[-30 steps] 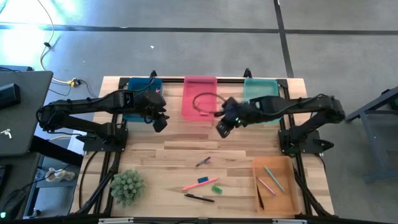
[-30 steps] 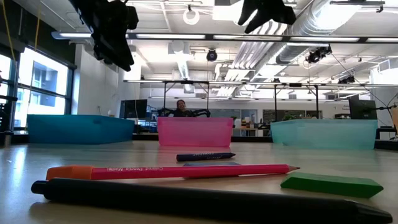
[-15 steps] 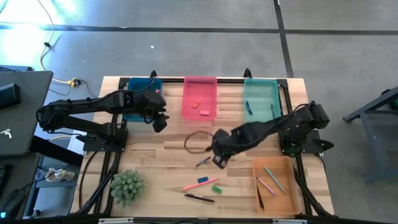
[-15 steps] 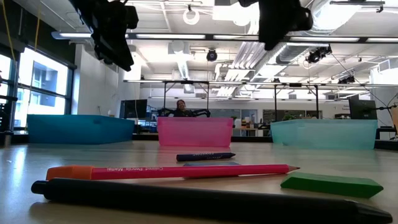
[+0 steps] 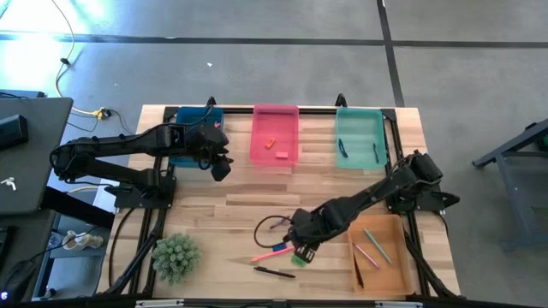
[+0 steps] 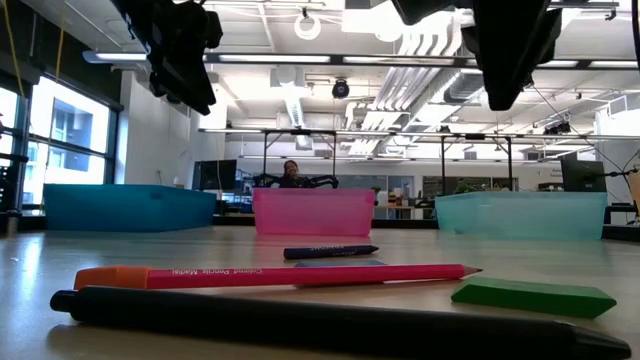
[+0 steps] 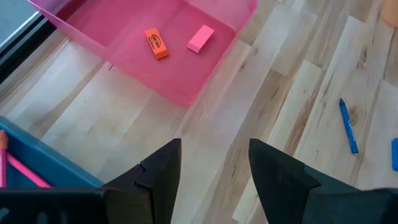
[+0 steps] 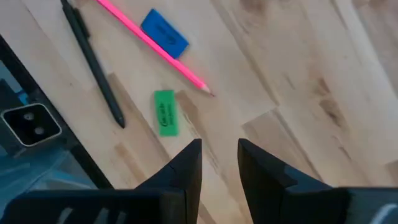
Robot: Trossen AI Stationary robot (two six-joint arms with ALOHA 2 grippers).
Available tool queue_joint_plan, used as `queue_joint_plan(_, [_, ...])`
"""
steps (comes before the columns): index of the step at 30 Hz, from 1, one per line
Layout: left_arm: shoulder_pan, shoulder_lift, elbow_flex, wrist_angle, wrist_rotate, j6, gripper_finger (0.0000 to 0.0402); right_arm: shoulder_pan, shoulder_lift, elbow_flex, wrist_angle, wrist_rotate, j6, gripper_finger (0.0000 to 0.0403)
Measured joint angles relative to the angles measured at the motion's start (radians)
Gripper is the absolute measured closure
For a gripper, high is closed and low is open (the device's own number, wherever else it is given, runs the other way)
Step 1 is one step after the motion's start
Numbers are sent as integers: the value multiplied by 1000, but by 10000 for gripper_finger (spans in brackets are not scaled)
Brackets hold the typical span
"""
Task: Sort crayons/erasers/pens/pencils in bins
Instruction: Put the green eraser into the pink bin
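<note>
My right gripper [image 5: 301,249] [image 8: 219,167] hangs open, pointing down, some way above the table near its front edge. Nothing is between its fingers. A green eraser [image 8: 165,112] [image 6: 533,297] lies flat below it. A blue eraser [image 8: 165,32], a pink pencil [image 8: 152,45] and a black pen [image 8: 93,59] lie flat nearby. My left gripper [image 5: 221,168] [image 7: 214,168] waits open in the air by the pink bin [image 5: 275,134]. An orange eraser [image 7: 157,43] and a pink eraser [image 7: 199,38] lie in that bin. The blue bin [image 5: 193,115], teal bin [image 5: 360,137] and orange bin [image 5: 378,252] also stand on the table.
A blue crayon [image 7: 348,124] lies on the wood mid-table. A spiky green plant [image 5: 175,257] stands at the near left. The orange bin holds several sticks, and the teal bin holds two dark ones. A pink stick [image 7: 25,174] lies in the blue bin.
My right gripper has swung from beside the pink bin toward the table's near edge and gone down. It has tipped to point more steeply down and now hangs over the green eraser. Nothing on the table has moved.
</note>
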State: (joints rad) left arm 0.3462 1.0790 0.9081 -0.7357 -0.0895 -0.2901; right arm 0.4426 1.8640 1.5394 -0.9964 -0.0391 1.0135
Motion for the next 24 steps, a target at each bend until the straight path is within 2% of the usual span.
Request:
queue_joint_plan(9, [0,0,0,0,0,-32,227,65,4,0,151,48,84,309])
queue_joint_plan(19, [0,0,0,-5,0,-40,227,84,7,0,217,69,79,308])
queue_joint_plan(24, [0,0,0,-11,0,-40,227,84,7,0,217,77,61,284])
